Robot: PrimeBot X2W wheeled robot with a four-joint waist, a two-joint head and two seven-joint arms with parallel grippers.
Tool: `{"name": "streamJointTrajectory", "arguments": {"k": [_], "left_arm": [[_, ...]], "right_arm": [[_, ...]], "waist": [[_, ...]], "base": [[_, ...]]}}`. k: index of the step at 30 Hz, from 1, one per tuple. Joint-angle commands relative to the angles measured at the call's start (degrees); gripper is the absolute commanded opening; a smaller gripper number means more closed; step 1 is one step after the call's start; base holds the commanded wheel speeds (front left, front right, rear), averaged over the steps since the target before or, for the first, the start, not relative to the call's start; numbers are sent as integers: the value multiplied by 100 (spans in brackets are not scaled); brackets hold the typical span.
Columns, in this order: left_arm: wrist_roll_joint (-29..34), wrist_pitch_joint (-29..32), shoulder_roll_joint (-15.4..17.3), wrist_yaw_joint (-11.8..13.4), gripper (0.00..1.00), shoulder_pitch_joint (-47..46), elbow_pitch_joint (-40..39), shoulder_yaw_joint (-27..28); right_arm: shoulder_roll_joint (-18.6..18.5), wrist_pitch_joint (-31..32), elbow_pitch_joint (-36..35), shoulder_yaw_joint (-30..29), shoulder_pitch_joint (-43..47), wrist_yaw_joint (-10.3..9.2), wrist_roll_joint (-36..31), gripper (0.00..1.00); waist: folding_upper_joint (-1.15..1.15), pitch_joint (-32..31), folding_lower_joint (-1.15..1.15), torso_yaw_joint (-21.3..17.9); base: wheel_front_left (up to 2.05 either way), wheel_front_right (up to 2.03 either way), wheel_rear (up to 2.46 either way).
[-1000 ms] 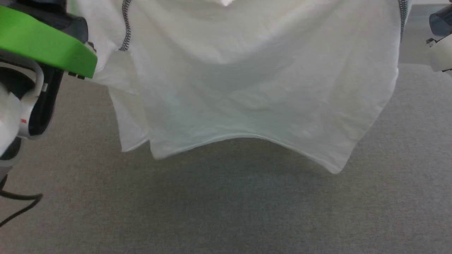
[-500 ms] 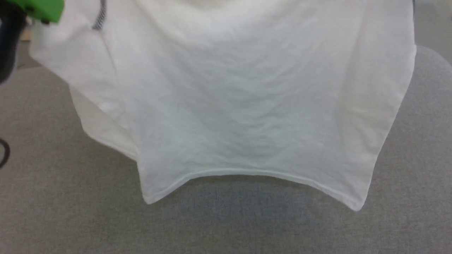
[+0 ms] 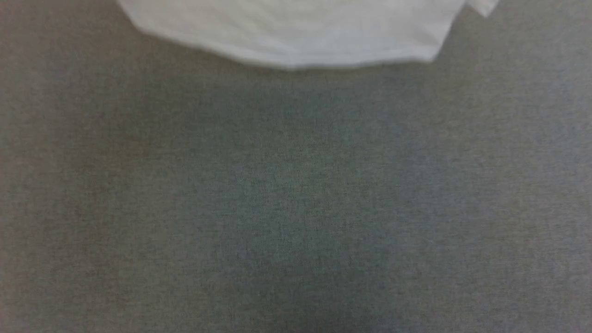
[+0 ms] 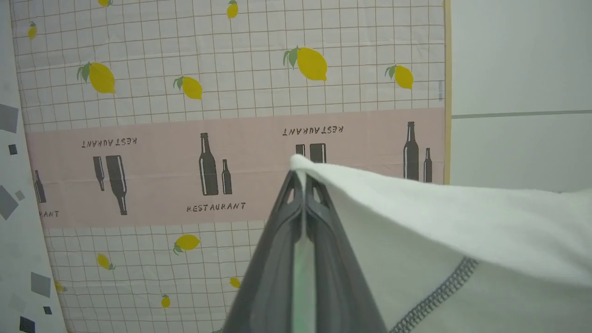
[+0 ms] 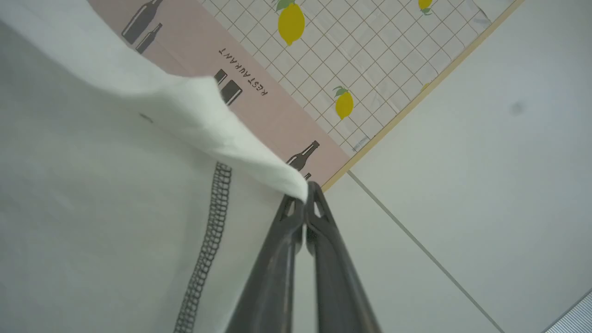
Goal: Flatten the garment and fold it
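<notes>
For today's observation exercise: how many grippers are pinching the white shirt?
2. The left gripper clamps the garment in the left wrist view; the right gripper clamps it in the right wrist view.

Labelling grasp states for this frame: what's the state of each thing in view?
garment: held up by both grippers, hanging, not folded, hem blurred over the grey surface.
left gripper: jaws shut on a garment edge.
right gripper: jaws shut on a garment edge.
lemon-print sheet: spread flat beyond the left gripper's fingertips.
</notes>
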Motion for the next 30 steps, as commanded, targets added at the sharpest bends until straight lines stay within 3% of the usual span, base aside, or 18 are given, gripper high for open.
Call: {"name": "streamJointTrajectory", "arguments": {"k": [1,6,11,18,24,30], "left_arm": [[109,-176,-88,-27,0,-137,154,-15],[391,-1036,-323,-14,0,-451,678,71],[668,-1860,-309,-177,0,-430,888,26],[735,-2234,-126,-469,0,120,730,179],[886,-2262,112,-676,0,1116,-153,315],[1004,-2264,499,-669,0,2622,-1421,211]], "right_arm": [[6,-122,184,108,-178,-11,-136,0],[-140,-586,769,536,-800,-11,-588,0],[-222,-1047,1165,692,-908,-11,-793,0],[-252,-1534,1223,633,-545,-11,-755,0],[-483,-1744,456,471,301,-11,-430,0],[-874,-1443,-1016,-98,1924,-11,-70,0]], "waist": [[0,692,0,106],[0,1051,0,228],[0,1434,0,296],[0,1874,0,327],[0,1833,0,325],[0,1398,0,344]], "base": [[0,0,0],[0,0,0],[0,0,0],[0,0,0],[0,0,0],[0,0,0]]}}
